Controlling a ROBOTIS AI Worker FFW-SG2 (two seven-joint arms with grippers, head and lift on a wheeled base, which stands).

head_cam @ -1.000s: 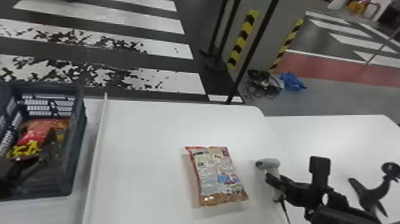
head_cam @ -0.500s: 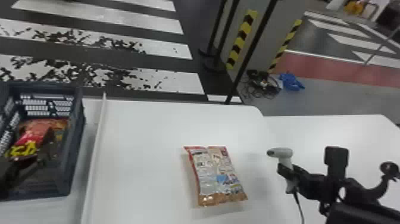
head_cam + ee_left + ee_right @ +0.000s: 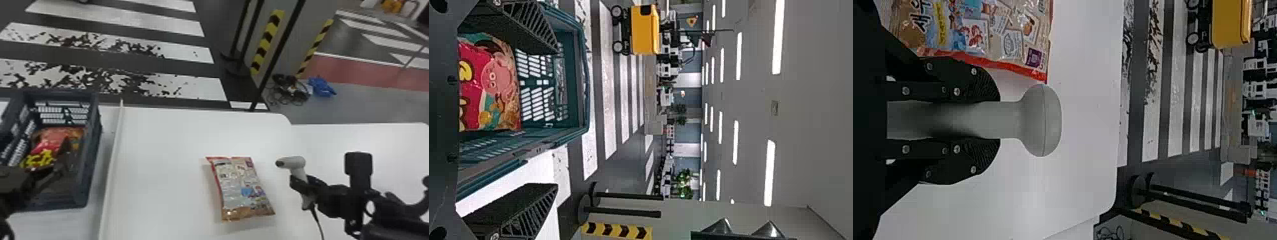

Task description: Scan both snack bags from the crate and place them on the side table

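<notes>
Scanner in hand, first bag's turn

My right gripper (image 3: 998,120) was clasped round a grey plastic handheld scanner (image 3: 290,162), right of a silver-and-red snack bag (image 3: 239,188) lying flat. I judged this the scanning step; next I would need the scanner's nose aimed at its code. At left, my left gripper (image 3: 554,117), fingers parted, was over a red-and-yellow snack bag (image 3: 491,82) in the dark slatted plastic crate (image 3: 91,159). The smooth white tabletop (image 3: 159,191) reached toward a striped floor (image 3: 159,25) and, far right, a crumpled blue bundle (image 3: 320,86).

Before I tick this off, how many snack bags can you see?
2: a red bag in the crate, a pale bag left of the scanner. More may be hidden in the crate.
</notes>
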